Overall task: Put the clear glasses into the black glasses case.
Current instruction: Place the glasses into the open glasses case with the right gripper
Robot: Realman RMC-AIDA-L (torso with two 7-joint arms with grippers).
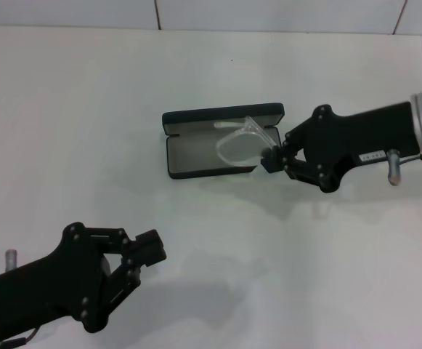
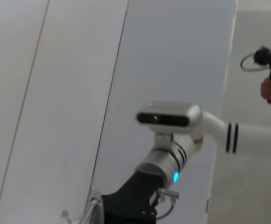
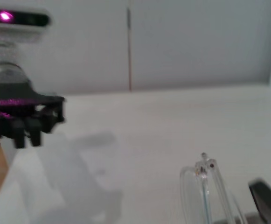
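two arms share a white table (image 1: 65, 109), and only the right one is at work. the black glasses case (image 1: 221, 139) lies open near the table's middle, lid standing along its far edge, grey tray toward the robot, with bare surface on every side. the clear glasses (image 1: 241, 145) sit tilted over the tray's right half — one end raised, lenses above the lining — and i cannot tell if they touch it. the right gripper (image 1: 272, 158) reaches in from the right, fingertips closed on the frame's right end, just at the case's right edge. the left gripper (image 1: 147, 251) is held high at the near left, well apart from the case, its fingers slightly parted and holding nothing.
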